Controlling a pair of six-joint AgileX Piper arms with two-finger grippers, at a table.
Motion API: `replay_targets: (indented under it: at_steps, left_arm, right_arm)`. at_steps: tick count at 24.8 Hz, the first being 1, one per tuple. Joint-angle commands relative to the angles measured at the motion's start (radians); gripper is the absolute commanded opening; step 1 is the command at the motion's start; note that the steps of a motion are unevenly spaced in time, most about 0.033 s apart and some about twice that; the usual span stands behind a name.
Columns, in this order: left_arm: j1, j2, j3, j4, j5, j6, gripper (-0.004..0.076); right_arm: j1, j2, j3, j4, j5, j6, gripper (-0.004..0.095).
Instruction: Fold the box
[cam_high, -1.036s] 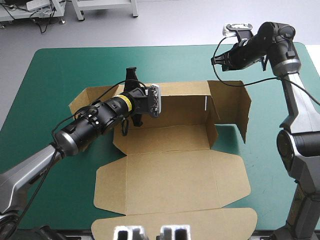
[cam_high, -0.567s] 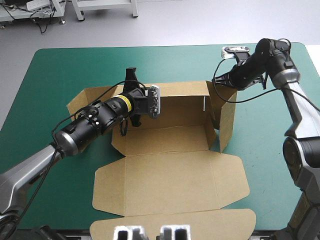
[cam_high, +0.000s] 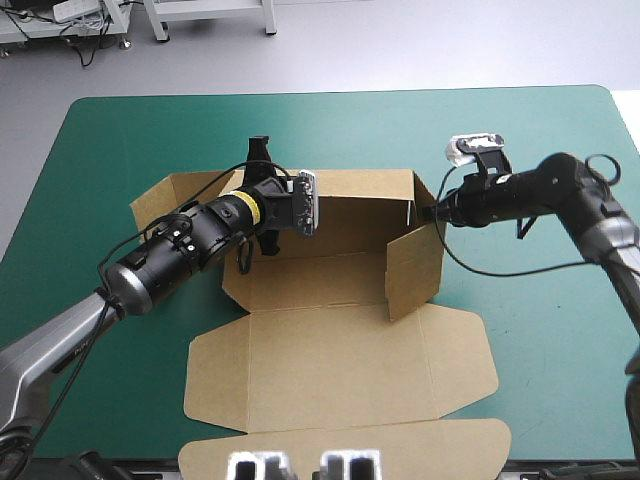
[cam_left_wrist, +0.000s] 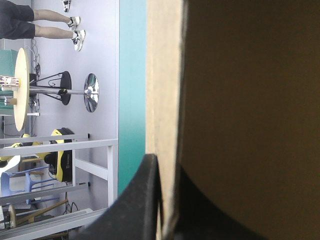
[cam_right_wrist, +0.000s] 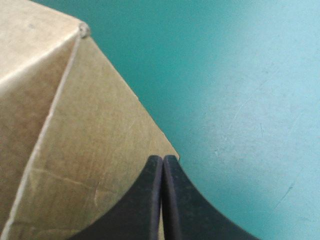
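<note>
The brown box (cam_high: 335, 365) lies open in the middle of the teal-green table, its lid flat toward the near edge. My left gripper (cam_high: 270, 205) is shut on the raised back wall (cam_high: 360, 205) left of its middle. In the left wrist view the board's edge (cam_left_wrist: 167, 125) runs between the black fingers (cam_left_wrist: 142, 200). My right gripper (cam_high: 437, 212) is shut, and its tips (cam_right_wrist: 163, 159) rest against the outer face of the right side wall (cam_high: 415, 262). That wall stands upright, swung in over the box's floor (cam_high: 320, 280). The left side flap (cam_high: 165, 195) leans outward.
The long tuck flap (cam_high: 345, 440) of the lid reaches the table's near edge. Bare teal-green cover (cam_high: 540, 330) lies to the right of the box and beyond it toward the far edge.
My right gripper came down from the far right corner and moved toward the near edge, pushing the right side wall from splayed outward to upright and inward. The left gripper has kept its hold on the back wall.
</note>
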Motion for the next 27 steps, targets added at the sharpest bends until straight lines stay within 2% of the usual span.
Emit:
replay_targets:
  at_steps: [1, 4, 7, 10, 13, 23, 27]
  left_arm:
    - [-0.004, -0.017, -0.009, -0.019, 0.06, -0.019, -0.001]
    - [-0.017, -0.017, -0.009, -0.03, 0.066, -0.019, -0.001]
    - [-0.06, -0.015, -0.009, -0.028, 0.088, -0.022, -0.001]
    - [-0.076, -0.015, -0.009, 0.029, 0.098, -0.11, -0.001]
    - [-0.076, -0.015, -0.009, 0.13, 0.111, -0.204, -0.001]
    - [-0.077, -0.015, -0.009, 0.136, 0.102, -0.209, -0.001]
    - [-0.077, -0.015, -0.009, 0.136, 0.1, -0.209, -0.001]
  right_arm:
    - [-0.001, -0.169, 0.201, 0.161, -0.179, -0.256, -0.0019]
    - [-0.001, -0.204, 0.297, 0.299, -0.229, -0.403, -0.0019]
    - [-0.001, -0.204, 0.297, 0.316, -0.179, -0.431, -0.002]
    - [-0.001, -0.216, 0.297, 0.329, -0.122, -0.454, -0.0018]
    - [0.001, -0.256, 0.298, 0.329, -0.126, -0.482, -0.0018]
    - [0.001, -0.314, 0.348, 0.392, -0.139, -0.597, -0.0019]
    - [0.001, -0.314, 0.367, 0.378, -0.124, -0.6, -0.0016]
